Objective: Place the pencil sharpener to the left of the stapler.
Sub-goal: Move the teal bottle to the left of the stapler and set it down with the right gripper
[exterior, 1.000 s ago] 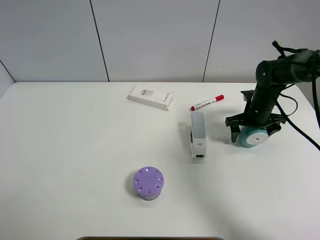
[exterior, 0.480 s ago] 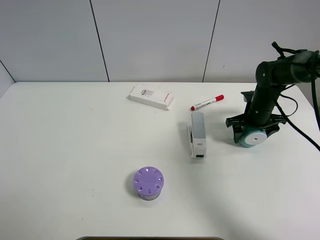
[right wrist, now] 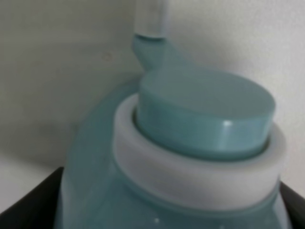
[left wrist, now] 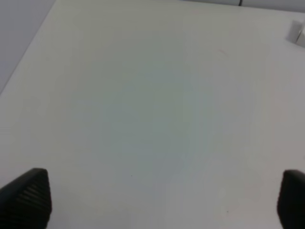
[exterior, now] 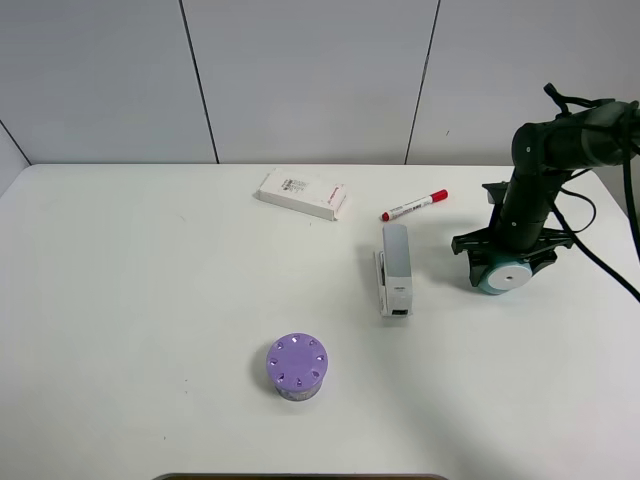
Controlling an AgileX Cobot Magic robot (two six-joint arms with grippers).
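The teal pencil sharpener rests on the white table, its white round face toward the exterior high camera, to the right of the grey-and-white stapler. My right gripper comes down over it, a black finger against each side, shut on the body. In the right wrist view the sharpener fills the picture, with the dark fingertips at the lower corners. My left gripper hangs open over bare table, holding nothing, and does not show in the exterior high view.
A red-capped white marker lies just behind the stapler. A flat white box lies at the back centre. A purple round cylinder stands near the front. Bare table spreads left of the stapler.
The right gripper's fingers have drawn in around the pencil sharpener, which shifted slightly. Nothing else moved.
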